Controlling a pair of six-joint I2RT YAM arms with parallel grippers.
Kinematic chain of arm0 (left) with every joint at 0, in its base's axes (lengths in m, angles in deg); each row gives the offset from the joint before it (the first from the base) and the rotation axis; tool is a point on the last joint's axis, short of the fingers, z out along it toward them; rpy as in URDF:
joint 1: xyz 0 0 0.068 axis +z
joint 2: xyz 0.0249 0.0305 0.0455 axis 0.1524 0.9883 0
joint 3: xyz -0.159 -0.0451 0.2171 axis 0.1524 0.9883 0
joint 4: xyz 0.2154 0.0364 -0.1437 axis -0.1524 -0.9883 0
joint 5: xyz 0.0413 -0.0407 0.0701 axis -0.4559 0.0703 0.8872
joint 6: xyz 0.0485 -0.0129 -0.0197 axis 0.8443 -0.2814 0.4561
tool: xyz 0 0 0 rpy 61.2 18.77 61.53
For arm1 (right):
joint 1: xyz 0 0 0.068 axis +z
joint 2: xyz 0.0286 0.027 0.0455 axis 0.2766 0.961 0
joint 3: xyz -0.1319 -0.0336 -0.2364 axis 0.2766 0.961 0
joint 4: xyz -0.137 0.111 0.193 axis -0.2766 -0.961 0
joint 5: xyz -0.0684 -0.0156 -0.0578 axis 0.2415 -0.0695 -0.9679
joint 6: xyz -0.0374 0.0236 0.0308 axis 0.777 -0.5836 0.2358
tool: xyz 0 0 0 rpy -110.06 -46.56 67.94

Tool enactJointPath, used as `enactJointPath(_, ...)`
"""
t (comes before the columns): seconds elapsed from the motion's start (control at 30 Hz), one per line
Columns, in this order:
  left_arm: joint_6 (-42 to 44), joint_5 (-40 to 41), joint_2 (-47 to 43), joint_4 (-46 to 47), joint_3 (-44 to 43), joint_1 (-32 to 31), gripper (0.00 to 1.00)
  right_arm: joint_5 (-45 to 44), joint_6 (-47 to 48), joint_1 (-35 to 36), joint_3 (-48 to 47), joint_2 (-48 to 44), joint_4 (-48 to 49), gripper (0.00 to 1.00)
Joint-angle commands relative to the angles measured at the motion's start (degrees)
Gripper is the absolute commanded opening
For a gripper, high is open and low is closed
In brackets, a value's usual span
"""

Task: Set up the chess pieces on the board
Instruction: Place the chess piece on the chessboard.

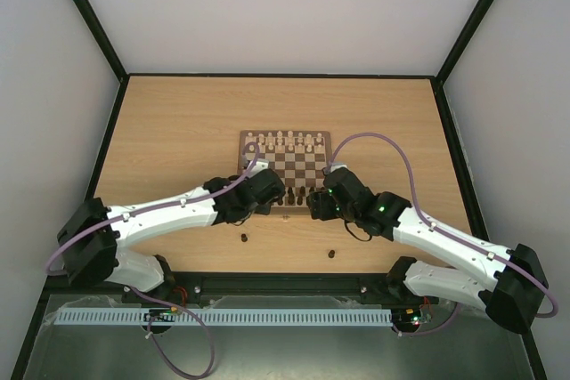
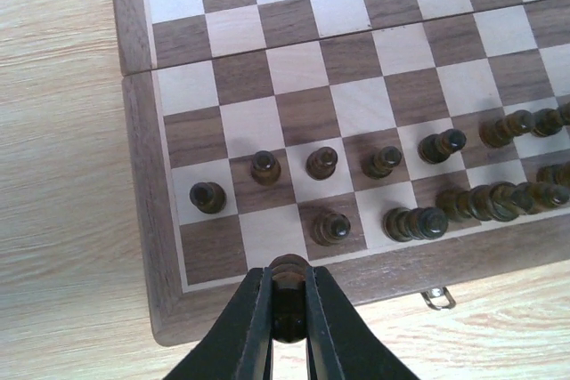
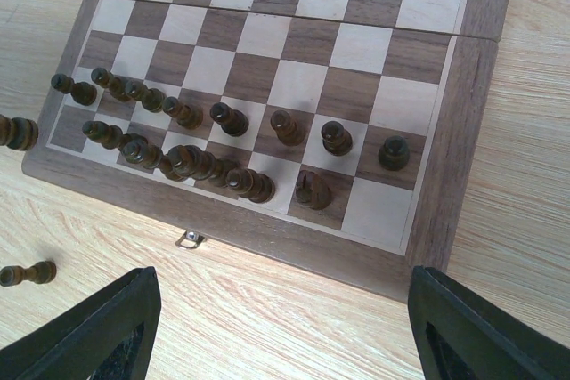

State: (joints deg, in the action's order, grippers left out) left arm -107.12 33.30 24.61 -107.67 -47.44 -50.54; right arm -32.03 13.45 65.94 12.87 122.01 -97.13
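The board lies mid-table, with pale chessmen on its far rows. Several dark chess pieces stand on its two near rows and also show in the right wrist view. My left gripper is shut on a dark chess piece and holds it over the board's near border, by the near-left corner. My right gripper is open and empty above the bare table, just short of the board's near-right border. Two dark pieces lie off the board, one on the left and one on the right.
A small metal clasp sticks out of the board's near edge. One loose dark piece lies on the table to the left of my right gripper. Black frame posts and grey walls enclose the table.
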Motion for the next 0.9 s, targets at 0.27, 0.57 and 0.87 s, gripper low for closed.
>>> enactJointPath(0.27,2.43,0.46,3.98,1.81,0.19,3.02,0.05,-0.82,0.96,-0.15,0.81,-0.14,0.41,0.77)
enactJointPath(0.57,3.04,-1.32,5.92,4.28,1.39,3.94,0.06,-0.82,1.09,-0.14,0.78,0.26,0.61,0.77)
enactJointPath(0.87,2.75,-2.16,6.99,5.86,3.09,4.01,0.07,-0.86,1.18,-0.13,0.77,0.7,0.66,0.77)
